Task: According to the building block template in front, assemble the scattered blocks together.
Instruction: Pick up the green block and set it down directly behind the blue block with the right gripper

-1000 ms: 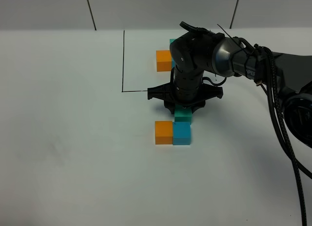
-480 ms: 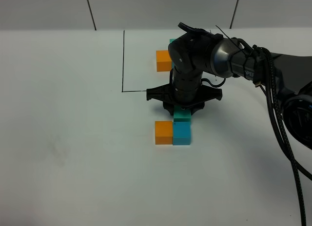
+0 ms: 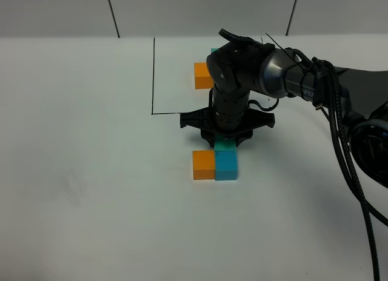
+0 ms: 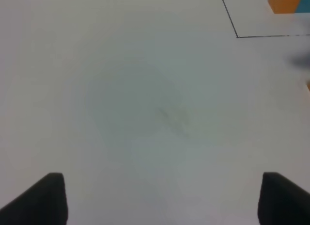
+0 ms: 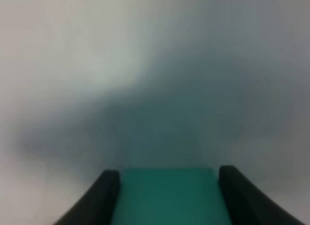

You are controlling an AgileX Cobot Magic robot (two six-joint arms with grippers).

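Your right gripper is clamped on the teal green cube, above the sky blue cube. Your left gripper stands wide open, holding nothing.

The right arm covers most of the building block template. Only its orange cube and a thin bit of teal show at the arm's 9 o'clock side. The black line around it goes under the arm and is lost.

The teal green cube is partly hidden by the right end effector, so you cannot tell if it touches the sky blue cube below.

The right wrist view is very blurry. The teal green cube is cut off at the edge.

In the left wrist view, the left end effector's fingertips are cut off, and the template's orange cube is too.
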